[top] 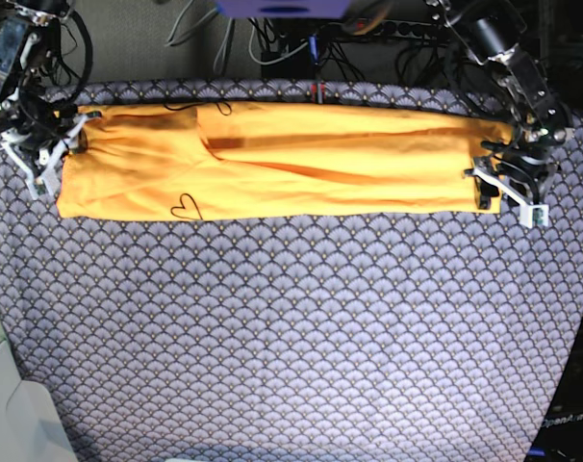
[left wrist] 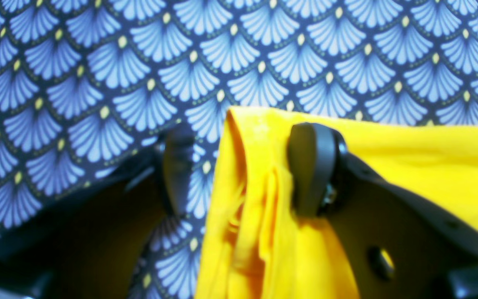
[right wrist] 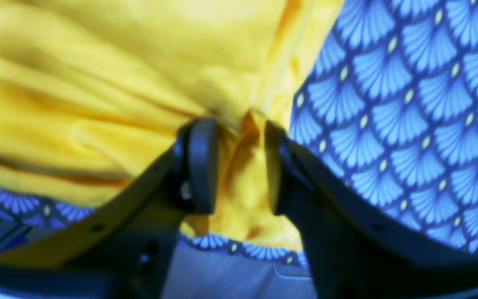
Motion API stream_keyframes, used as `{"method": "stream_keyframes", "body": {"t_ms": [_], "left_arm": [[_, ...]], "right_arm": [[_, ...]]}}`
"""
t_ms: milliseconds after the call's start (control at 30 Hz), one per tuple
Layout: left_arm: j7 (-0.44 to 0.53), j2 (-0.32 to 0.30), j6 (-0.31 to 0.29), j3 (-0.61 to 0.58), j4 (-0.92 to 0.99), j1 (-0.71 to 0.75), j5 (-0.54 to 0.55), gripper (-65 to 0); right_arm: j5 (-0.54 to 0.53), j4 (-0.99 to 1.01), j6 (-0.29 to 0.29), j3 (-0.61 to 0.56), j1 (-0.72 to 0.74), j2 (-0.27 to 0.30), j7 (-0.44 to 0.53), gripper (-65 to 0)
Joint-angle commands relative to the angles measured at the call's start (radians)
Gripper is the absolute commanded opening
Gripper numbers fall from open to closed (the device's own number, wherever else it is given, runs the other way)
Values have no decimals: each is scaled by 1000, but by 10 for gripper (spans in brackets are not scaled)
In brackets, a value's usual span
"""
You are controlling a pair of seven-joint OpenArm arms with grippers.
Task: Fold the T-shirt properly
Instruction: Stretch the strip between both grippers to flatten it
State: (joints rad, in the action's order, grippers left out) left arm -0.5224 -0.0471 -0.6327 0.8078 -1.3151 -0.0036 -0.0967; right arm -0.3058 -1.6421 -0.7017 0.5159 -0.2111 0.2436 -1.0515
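The plain yellow-orange cotton T-shirt lies in a long band between both tools. Left tool is released, straddling its end; right tool, jaws parted, brackets a bunched fold.

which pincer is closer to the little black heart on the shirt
Right. The right pincer sits at the T-shirt end nearest the heart; the left pincer is at the far end.

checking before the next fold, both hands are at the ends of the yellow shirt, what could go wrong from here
1. Bunched fabric of the yellow-orange cotton T-shirt sits between the fingers of the right hand, which look parted; pulling away may drag that end.
2. One finger of the open left hand rests over the shirt's edge and could snag it.
3. Diagonal creases across the long strip could be folded in against the blue-grey scallop-patterned cloth.
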Motion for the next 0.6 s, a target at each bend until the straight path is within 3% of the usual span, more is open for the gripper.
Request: {"method": "stream_keyframes", "body": {"t_ms": [0, 200, 367, 567], "left_arm": [[-26, -10, 4, 2, -10, 0, -19, -289], [-26, -10, 4, 2, -10, 1, -19, -289], [-29, -10, 4, 2, -10, 1, -19, -288], [-29, -10, 3, 2, -11, 1, -15, -288]], "right_arm": [[-8, -16, 4, 5, 6, 17, 7, -410], [-8, -77, 4, 10, 14, 36, 1, -397], [-13, -128, 4, 91, 5, 36, 0, -395], [-11, -154, 4, 51, 9, 17, 1, -395]]}}
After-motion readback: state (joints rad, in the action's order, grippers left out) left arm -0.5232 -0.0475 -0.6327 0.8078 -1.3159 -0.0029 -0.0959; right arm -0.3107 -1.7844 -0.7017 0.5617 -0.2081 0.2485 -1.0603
